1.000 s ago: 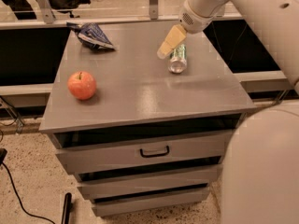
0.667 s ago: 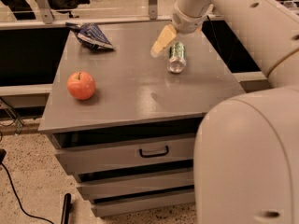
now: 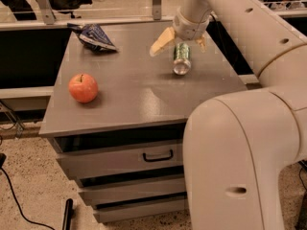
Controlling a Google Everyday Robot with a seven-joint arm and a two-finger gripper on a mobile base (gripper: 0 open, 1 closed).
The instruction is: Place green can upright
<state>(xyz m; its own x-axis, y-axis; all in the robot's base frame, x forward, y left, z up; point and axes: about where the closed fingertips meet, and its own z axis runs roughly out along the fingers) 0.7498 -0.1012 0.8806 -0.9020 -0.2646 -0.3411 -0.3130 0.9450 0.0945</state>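
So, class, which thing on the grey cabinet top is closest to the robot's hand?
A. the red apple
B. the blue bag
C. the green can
C: the hand is at the far end of the green can with its fingers spread to either side, while the red apple sits towards the front left and the blue bag lies at the back left corner.

The hand point(image 3: 181, 43) hangs, fingers spread, over the green can point(image 3: 182, 60) lying near the bench's point(image 3: 134, 99) far right corner. An apple point(image 3: 83, 87) blocks the left edge and a bag point(image 3: 93, 35) the far left corner. The front middle is free.
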